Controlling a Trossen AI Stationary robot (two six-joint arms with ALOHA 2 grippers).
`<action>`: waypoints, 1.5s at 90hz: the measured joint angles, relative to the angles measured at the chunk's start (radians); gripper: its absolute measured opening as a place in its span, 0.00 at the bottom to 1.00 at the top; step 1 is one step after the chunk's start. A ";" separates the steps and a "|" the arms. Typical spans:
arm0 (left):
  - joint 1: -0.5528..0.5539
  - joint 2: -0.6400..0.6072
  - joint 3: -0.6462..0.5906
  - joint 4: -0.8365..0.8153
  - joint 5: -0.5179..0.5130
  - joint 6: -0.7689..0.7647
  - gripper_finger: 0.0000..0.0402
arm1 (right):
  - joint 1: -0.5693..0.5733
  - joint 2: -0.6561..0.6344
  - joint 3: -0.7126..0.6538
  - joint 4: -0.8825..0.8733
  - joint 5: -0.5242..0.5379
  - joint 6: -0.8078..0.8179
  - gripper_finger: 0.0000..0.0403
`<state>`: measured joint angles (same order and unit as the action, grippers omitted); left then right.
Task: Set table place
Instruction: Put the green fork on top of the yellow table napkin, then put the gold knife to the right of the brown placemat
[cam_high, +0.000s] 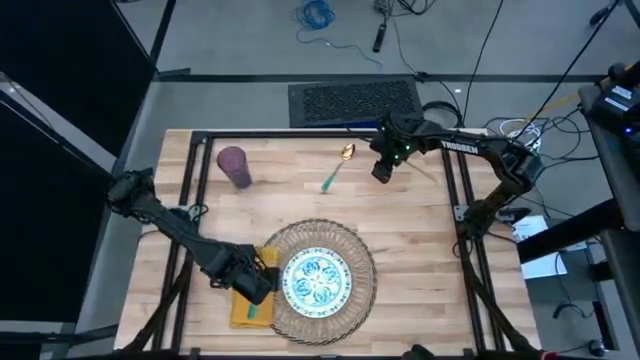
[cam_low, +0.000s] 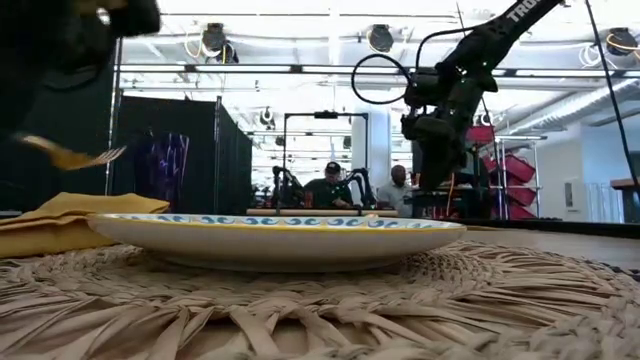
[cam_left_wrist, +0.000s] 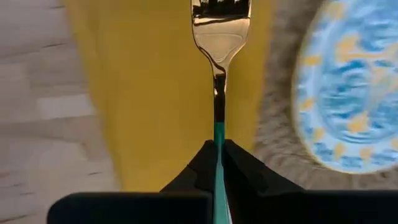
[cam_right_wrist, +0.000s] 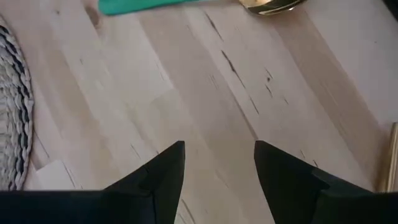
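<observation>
Two risks — left gripper (cam_left_wrist: 217, 155), jaws clamped on the fork (cam_left_wrist: 219, 74) above the napkin (cam_high: 250, 305) at lower left, could drop it crooked; right gripper (cam_right_wrist: 217, 165), jaws apart, might nudge the spoon (cam_high: 337, 168).

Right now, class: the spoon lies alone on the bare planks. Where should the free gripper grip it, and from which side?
Probably the teal handle of the spoon, taken from straight above. It lies flat on the table, slanting from the gold bowl towards the mat. The open right gripper hovers beside it; its fingers should straddle the narrow handle crosswise.
</observation>
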<state>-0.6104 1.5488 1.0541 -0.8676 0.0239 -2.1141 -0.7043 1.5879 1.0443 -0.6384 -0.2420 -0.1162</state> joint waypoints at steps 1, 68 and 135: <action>0.000 0.000 -0.004 0.010 0.001 0.000 0.00 | 0.000 0.000 0.000 0.000 0.000 0.000 0.45; 0.000 0.068 -0.177 0.243 0.055 -0.002 0.00 | 0.000 0.000 0.000 0.000 0.002 -0.012 0.45; 0.095 -0.087 -0.136 0.096 0.011 0.217 0.30 | 0.000 0.000 0.000 -0.006 0.002 -0.012 0.45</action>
<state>-0.5150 1.4618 0.9180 -0.7713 0.0348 -1.8974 -0.7048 1.5883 1.0443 -0.6439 -0.2405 -0.1284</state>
